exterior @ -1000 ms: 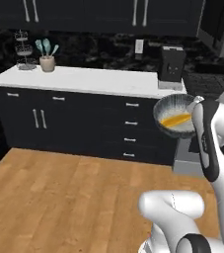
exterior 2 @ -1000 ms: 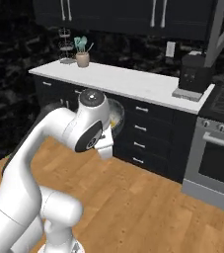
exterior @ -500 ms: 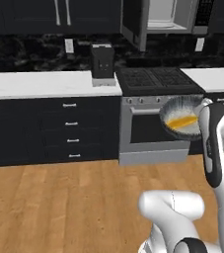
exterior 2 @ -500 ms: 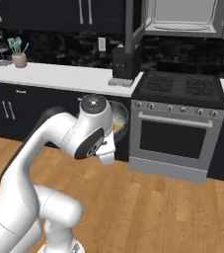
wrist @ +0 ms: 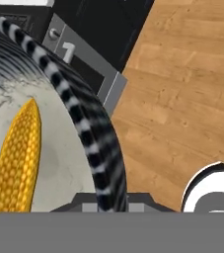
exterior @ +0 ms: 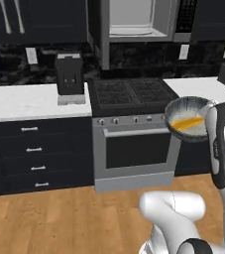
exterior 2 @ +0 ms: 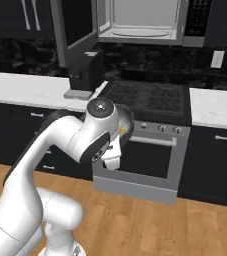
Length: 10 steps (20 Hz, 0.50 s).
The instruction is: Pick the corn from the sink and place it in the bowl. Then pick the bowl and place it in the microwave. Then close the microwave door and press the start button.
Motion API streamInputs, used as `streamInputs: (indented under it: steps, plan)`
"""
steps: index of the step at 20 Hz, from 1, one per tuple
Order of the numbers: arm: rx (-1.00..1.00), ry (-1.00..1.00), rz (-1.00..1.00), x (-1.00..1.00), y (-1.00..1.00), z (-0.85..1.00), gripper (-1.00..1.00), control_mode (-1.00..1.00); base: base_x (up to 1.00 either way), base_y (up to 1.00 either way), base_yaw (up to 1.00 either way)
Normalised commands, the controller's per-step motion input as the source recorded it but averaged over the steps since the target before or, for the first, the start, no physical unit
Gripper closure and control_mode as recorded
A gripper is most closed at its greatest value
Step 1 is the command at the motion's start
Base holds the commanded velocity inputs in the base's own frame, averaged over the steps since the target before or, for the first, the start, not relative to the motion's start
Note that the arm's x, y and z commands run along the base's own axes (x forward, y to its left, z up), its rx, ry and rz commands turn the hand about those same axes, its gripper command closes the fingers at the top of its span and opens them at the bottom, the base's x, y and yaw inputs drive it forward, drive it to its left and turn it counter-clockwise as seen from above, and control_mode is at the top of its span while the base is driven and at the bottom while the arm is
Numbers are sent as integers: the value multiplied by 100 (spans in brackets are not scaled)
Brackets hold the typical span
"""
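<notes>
The fingers [wrist: 101, 200] are pinched on the rim of the bowl [exterior: 187, 119], gripping its striped edge at the bottom of the hand view, where the rim passes between them. The bowl hangs in the air, carried by the arm in front of the stove [exterior: 131, 106], level with the oven's control knobs and off toward the stove's right front corner in the left base view. It is tipped so that its pale inside faces the left base camera. The corn [exterior: 187, 122] lies inside the bowl, resting across its pale bottom; in the hand view the yellow cob [wrist: 16, 158] lies lengthwise close to the dark, white-striped rim [wrist: 86, 128].

In the right base view the arm's white wrist hides most of the bowl, and only a dark sliver of it with a speck of yellow [exterior 2: 124, 127] shows beside the wrist, in front of the oven.

The microwave [exterior 2: 137, 20] sits above the stove with its grey-white interior exposed. The microwave door [exterior 2: 74, 30] stands swung out to the left. A black coffee machine [exterior: 69, 79] stands on the white tabletop [exterior: 20, 101], at its right end just beside the stove's left edge. Wooden floor [wrist: 182, 84] lies below.
</notes>
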Motion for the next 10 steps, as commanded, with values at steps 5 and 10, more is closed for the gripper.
streamInputs:
  steps: [5,10]
  plan:
    - [0,0,0,0,0,0,100,100,100,-5,-5]
    - [0,0,0,0,0,0,100,100,100,-5,-5]
